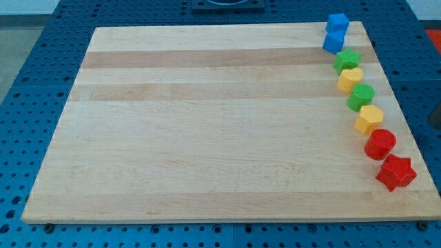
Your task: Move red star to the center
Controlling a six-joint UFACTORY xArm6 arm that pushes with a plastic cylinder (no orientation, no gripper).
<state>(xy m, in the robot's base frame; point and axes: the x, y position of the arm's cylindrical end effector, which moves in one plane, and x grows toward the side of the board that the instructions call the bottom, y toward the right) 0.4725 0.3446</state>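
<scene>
The red star (pixel 395 171) lies at the lower right corner of the wooden board (pixel 207 124), close to the board's right edge. It touches or nearly touches a red round block (pixel 380 144) just above it. My tip shows partly at the right edge of the camera view, off the board to the right of the blocks.
A line of blocks runs up the board's right edge: a yellow hexagon-like block (pixel 369 119), a green round block (pixel 360 96), a yellow heart (pixel 350 79), a green star (pixel 347 60), and two blue blocks (pixel 335 33) at the top right corner. My dark tip (pixel 435 114) shows partly at the view's right edge.
</scene>
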